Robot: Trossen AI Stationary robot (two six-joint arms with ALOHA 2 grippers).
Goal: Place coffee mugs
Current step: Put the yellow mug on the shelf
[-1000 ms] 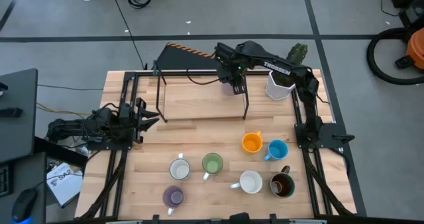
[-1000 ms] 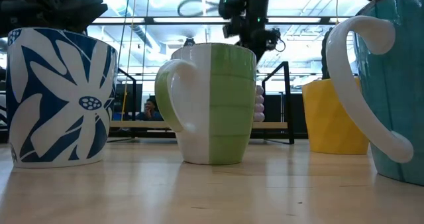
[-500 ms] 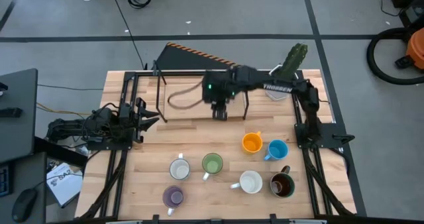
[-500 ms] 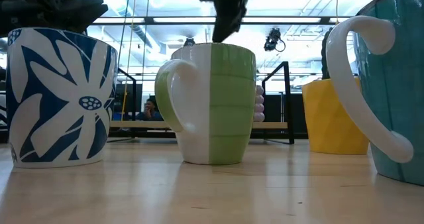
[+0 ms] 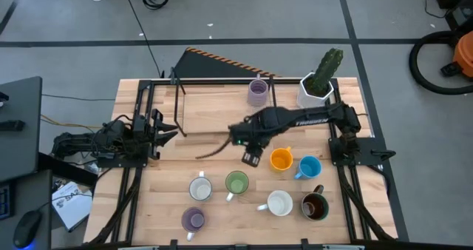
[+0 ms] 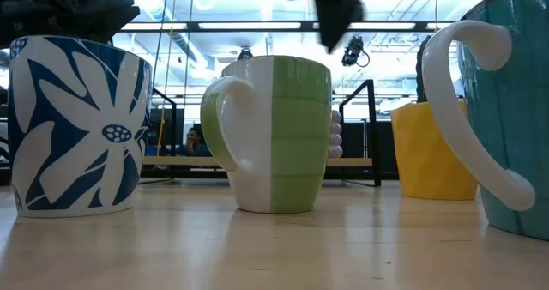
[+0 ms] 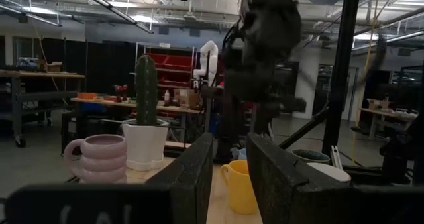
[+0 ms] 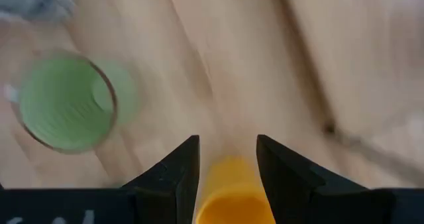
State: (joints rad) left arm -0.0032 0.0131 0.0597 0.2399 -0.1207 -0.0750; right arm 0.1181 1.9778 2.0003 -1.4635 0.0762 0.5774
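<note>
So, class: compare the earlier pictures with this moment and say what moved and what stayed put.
The right gripper let go of the lavender mug on the raised shelf, then swung across toward the orange mug, jaws open. The left gripper and the other mugs stayed put.

In the low view the blue mug (image 6: 515, 110) is cut by the right edge, so only its white handle and part of its wall show. The green mug (image 6: 274, 135) hides most of the lavender mug (image 6: 335, 135) behind it. The right claw (image 6: 330, 7) there is a dark blur, cut by the top edge. In the right wrist view the orange mug (image 8: 228, 197) is cut by the bottom edge, and the green mug is blurred. The left claw (image 5: 164, 129) is large enough in the high view to tell its fingers apart.
</note>
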